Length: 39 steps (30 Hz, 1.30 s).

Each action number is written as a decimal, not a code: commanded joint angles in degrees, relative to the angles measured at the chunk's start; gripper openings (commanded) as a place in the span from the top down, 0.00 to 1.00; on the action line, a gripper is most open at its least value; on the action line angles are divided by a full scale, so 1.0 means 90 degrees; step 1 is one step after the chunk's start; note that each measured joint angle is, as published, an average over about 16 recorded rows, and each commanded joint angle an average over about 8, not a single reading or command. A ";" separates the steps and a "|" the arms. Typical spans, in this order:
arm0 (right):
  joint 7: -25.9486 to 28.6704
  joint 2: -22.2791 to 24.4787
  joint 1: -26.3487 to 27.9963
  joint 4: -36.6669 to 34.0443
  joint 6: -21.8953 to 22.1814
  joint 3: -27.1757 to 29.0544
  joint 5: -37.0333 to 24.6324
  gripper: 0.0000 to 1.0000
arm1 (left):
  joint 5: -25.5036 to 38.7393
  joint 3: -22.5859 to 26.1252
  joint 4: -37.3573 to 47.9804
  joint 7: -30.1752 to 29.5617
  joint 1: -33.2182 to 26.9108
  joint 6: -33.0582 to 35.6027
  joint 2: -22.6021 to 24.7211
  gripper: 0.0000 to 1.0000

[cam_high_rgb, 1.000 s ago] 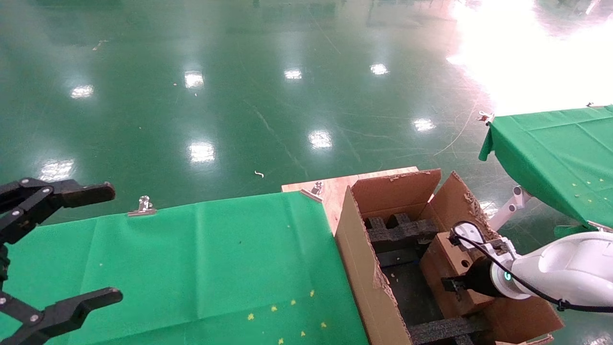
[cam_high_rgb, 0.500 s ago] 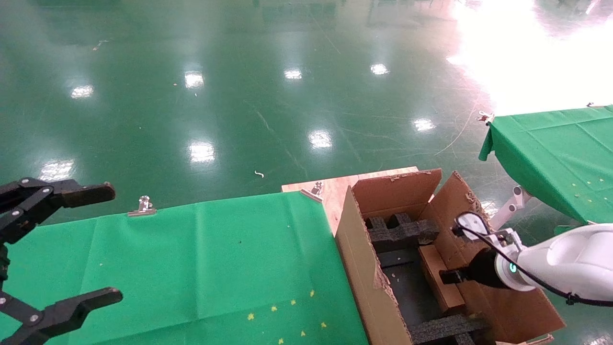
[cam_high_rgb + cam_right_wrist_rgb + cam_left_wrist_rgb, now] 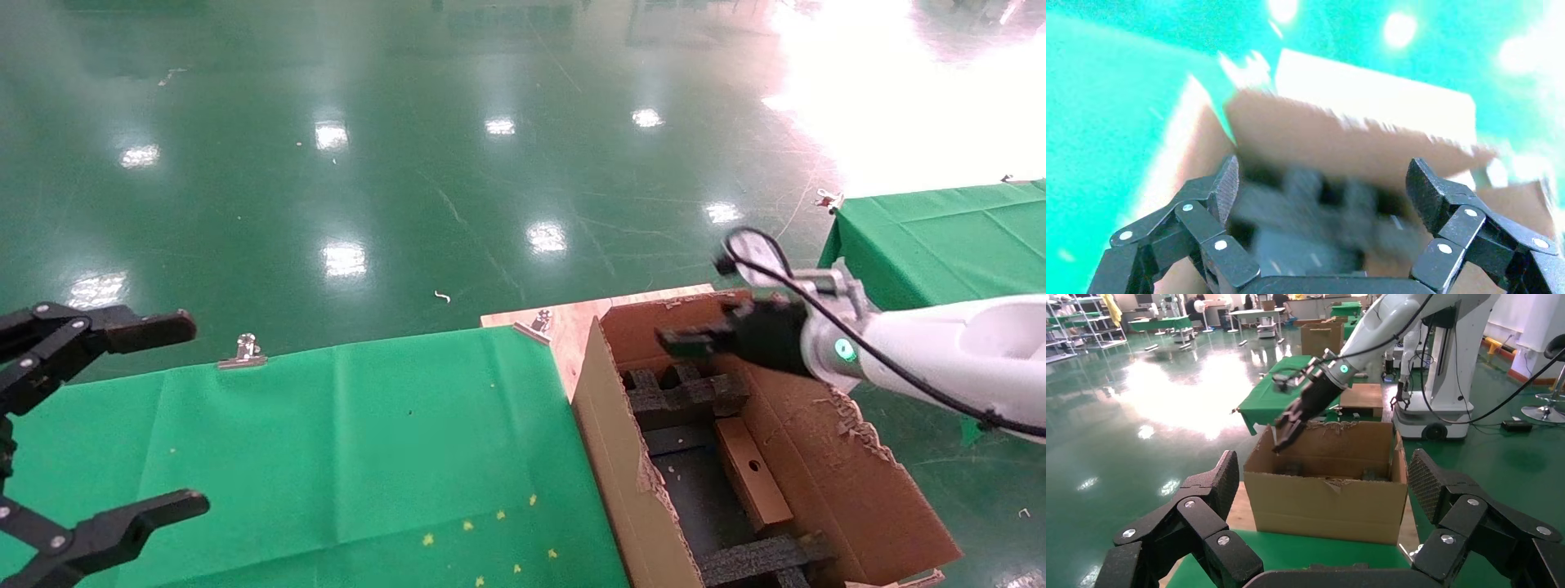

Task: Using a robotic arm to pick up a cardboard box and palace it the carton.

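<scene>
We have the cardboard box [image 3: 752,471] lying inside the carton [image 3: 621,457], on the dark floor between the foam inserts [image 3: 682,392], resting against the carton's right wall with its round hole facing up. Nothing grips it. Our right gripper [image 3: 682,339] hangs above the carton's far end, clear of the rim, and the right wrist view shows its fingers [image 3: 1223,184] spread wide with nothing between them. So we judge the placing itself done, and the step in hand is getting the robotic arm [image 3: 940,351] out cleanly.

To do that well, we lift up while we swing toward the carton's far end, because the ragged right flap [image 3: 850,416] stands just below the wrist and the black cable [image 3: 899,371] loops close to it. We keep the fingers apart, so that they cannot catch the torn card. We also avoid dipping back toward the foam at the carton's far end.

The box looks slightly tilted against the wall; we judge it stable enough, so we leave it.

Our left gripper [image 3: 106,425] is parked over the green desk [image 3: 368,441], well left of the carton, its fingers [image 3: 1211,490] wide apart and empty.
</scene>
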 commanded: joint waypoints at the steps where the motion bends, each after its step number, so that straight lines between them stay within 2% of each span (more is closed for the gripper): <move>1: -0.0336 -0.0021 0.0094 0.0035 0.0370 0.0027 0.0363 0.00 | 0.0000 0.0000 0.0000 0.0000 0.0000 0.0000 0.0000 0.00; 6: -0.0836 -0.0080 0.0251 0.0073 0.0816 0.0067 0.1096 0.00 | -0.0001 0.0000 0.0001 0.0000 0.0000 -0.0001 -0.0001 0.00; 9: -0.0944 -0.0095 0.0300 0.0090 0.0931 0.0089 0.1306 0.00 | -0.0002 0.0000 0.0002 0.0001 0.0001 -0.0002 -0.0001 0.00; 18: -0.1071 -0.0106 0.0205 0.0073 0.0779 0.0253 0.1379 0.00 | -0.0002 0.0000 0.0002 0.0001 0.0001 -0.0002 -0.0001 0.00; 23: -0.1682 -0.0152 -0.0123 0.0038 0.0283 0.0901 0.1754 0.00 | -0.0003 0.0000 0.0003 0.0001 0.0001 -0.0003 -0.0001 0.00; 39: -0.4392 -0.0350 -0.1605 -0.0124 -0.1969 0.3784 0.3385 0.00 | -0.0003 0.0001 0.0003 0.0002 0.0000 -0.0003 -0.0001 0.00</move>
